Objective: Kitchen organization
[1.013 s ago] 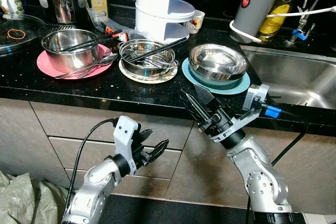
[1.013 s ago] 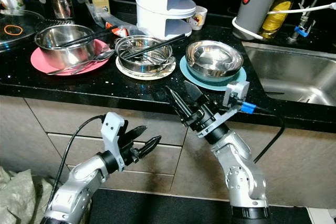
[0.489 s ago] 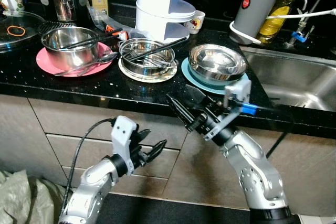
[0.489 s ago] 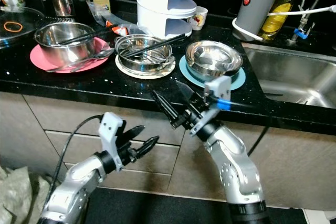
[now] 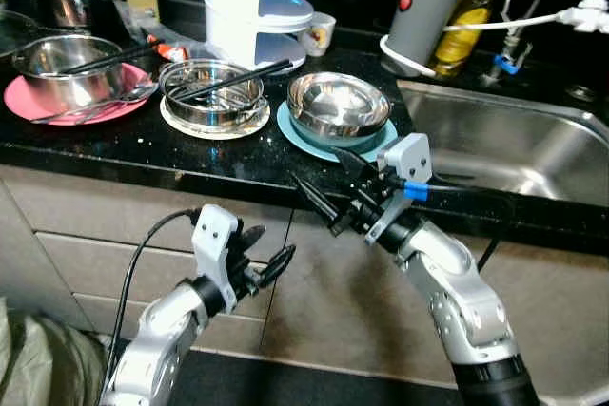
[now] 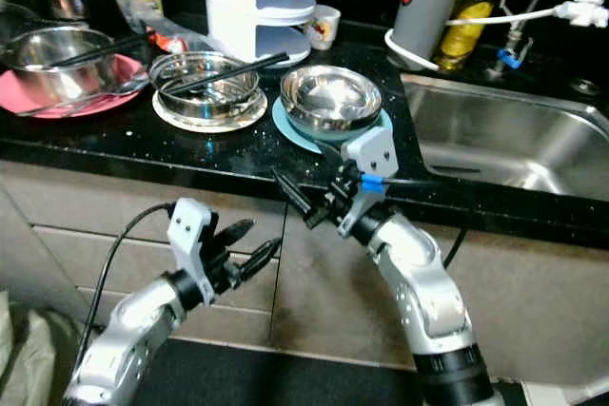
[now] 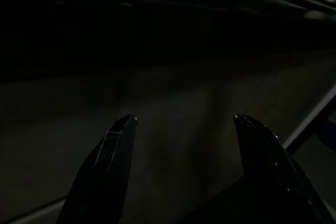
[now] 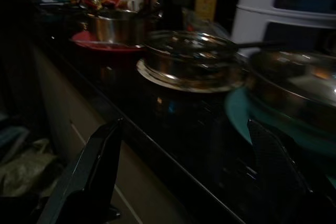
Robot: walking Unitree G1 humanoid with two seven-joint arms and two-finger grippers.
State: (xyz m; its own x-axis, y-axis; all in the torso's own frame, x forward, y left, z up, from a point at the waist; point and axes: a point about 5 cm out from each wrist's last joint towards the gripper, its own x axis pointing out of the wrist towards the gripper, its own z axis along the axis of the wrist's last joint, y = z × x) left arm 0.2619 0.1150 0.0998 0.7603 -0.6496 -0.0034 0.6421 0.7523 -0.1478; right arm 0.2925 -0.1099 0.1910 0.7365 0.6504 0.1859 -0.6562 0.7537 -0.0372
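Observation:
A steel bowl (image 5: 339, 104) sits on a teal plate (image 5: 290, 128) near the counter's front edge. To its left a second steel bowl (image 5: 211, 92) holds black chopsticks (image 5: 238, 77) and stands on a white plate. Farther left is a steel pot (image 5: 59, 56) on a pink plate (image 5: 24, 104). My right gripper (image 5: 314, 164) is open at the counter edge, just in front of the teal plate and pointing left. In its wrist view the open fingers (image 8: 100, 166) frame the bowls. My left gripper (image 5: 278, 241) hangs open, low before the cabinet fronts (image 7: 173, 103).
A white tiered container (image 5: 255, 2) and a small cup (image 5: 319, 33) stand behind the bowls. A grey kettle (image 5: 423, 11) and an oil bottle (image 5: 463, 26) are by the steel sink (image 5: 514, 149) on the right. The black counter edge (image 5: 143, 164) overhangs the drawers.
The camera has swung right, so everything sits further left in the picture. My right gripper has moved right and closer to the counter edge before the teal plate. The left gripper has also moved right.

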